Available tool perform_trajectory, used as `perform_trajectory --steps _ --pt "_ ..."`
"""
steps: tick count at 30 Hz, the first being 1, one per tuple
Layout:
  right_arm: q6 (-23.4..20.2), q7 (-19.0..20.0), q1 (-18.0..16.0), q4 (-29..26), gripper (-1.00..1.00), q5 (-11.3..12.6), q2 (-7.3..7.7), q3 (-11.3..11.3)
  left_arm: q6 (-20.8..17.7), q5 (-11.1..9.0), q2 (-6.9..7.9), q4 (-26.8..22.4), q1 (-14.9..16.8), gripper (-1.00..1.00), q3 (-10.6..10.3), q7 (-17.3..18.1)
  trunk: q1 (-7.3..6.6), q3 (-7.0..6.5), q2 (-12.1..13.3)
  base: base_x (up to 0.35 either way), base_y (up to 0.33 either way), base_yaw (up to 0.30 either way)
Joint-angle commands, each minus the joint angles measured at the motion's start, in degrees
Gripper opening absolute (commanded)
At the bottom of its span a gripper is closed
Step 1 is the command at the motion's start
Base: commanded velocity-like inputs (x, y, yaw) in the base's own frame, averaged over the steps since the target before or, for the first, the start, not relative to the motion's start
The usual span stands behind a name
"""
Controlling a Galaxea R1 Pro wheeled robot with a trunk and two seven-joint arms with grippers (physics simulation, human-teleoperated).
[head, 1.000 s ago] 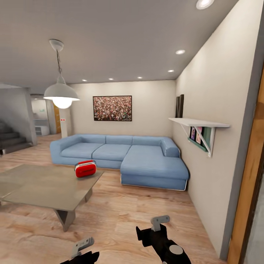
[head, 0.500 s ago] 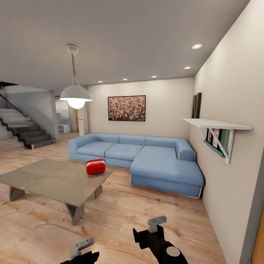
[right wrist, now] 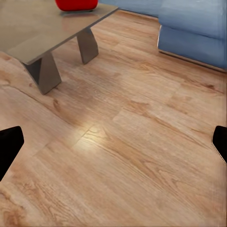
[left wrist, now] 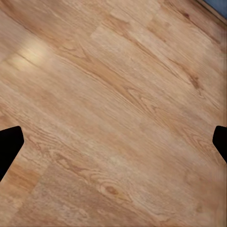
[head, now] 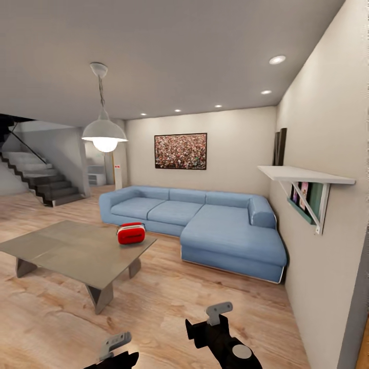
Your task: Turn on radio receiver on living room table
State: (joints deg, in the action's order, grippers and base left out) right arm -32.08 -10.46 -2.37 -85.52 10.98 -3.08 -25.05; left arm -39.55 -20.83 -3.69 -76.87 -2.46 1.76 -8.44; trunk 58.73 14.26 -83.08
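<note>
Ahead of you, the living room's blue L-shaped sofa [head: 205, 220] backs the low grey table [head: 72, 251], and the red radio receiver [head: 130, 233] sits on the table's far corner nearest the sofa. Your left gripper [left wrist: 113, 142] and right gripper [right wrist: 113, 142] both hang spread apart over bare plank floor [head: 169, 307].

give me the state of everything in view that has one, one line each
radio receiver: upright near the table's corner closest to the sofa, untouched
table: standing, only the receiver on it
pendant lamp: lit
ceiling spotlights: lit
left gripper: open, empty, over bare floor
right gripper: open, empty, over floor short of the table
</note>
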Motion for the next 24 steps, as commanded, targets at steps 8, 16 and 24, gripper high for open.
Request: perform_trajectory --steps 8,16,24 --pt "0.0 0.0 0.0 0.0 1.00 0.1 0.00 0.0 0.0 0.1 0.00 0.3 0.0 1.00 0.1 0.0 0.00 0.00 0.0 0.097 -0.152 0.000" --pt "0.0 0.0 0.0 0.0 1.00 0.1 0.00 0.0 0.0 0.2 0.08 0.4 0.0 1.00 0.2 0.0 0.00 0.00 0.0 0.005 -0.006 0.000" --pt "0.0 0.0 0.0 0.0 1.00 0.1 0.00 0.0 0.1 0.2 0.09 0.4 0.0 1.00 0.2 0.1 0.00 0.00 0.0 0.131 0.105 0.000"
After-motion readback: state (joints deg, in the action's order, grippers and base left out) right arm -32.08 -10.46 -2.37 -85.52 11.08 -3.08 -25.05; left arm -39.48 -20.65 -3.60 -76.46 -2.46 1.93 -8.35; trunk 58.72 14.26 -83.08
